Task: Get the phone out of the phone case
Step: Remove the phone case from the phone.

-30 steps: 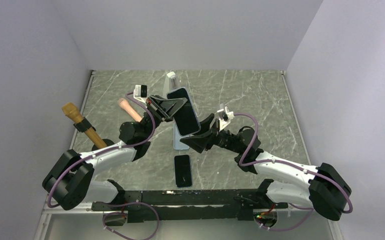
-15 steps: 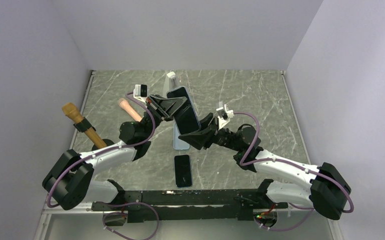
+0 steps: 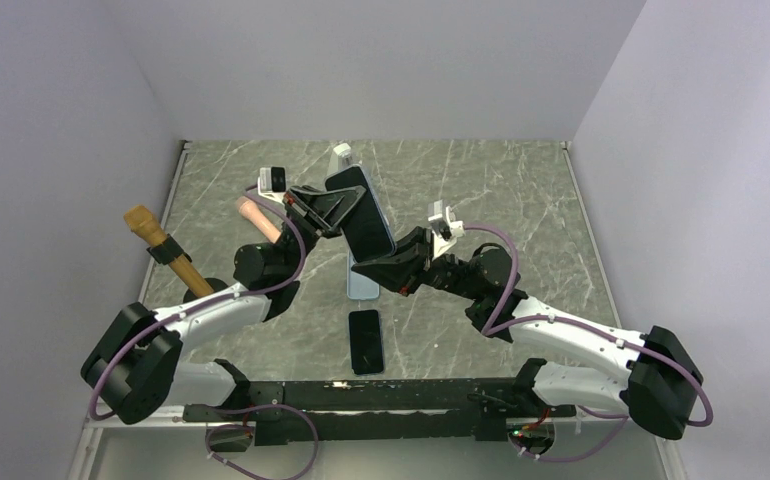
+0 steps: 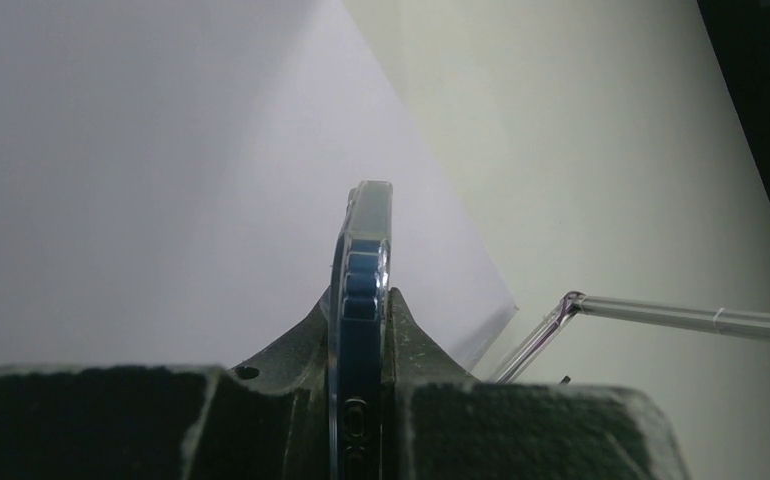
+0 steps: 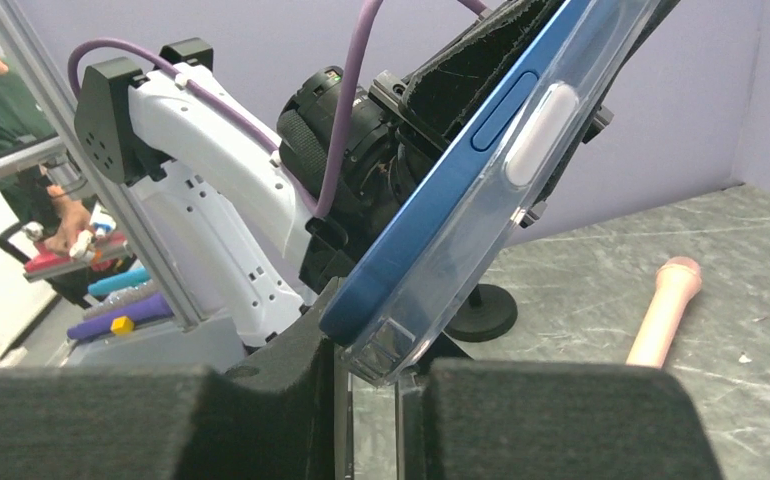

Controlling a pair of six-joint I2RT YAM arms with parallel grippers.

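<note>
We held the phone (image 3: 361, 210) aloft, its long axis sloping down toward our right gripper (image 3: 377, 263).
Our left gripper (image 3: 343, 212) clamped its face and back; the phone case (image 5: 481, 230) put its low corner at the right jaws, though we could not tell whether they pinched it.

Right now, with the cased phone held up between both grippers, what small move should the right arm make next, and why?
Probably ease the right gripper slightly away from the blue phone, peeling off the clear case corner it seems to pinch. The left gripper clamps phone and case higher up, and at that lower corner the case looks lifted off the phone.
</note>
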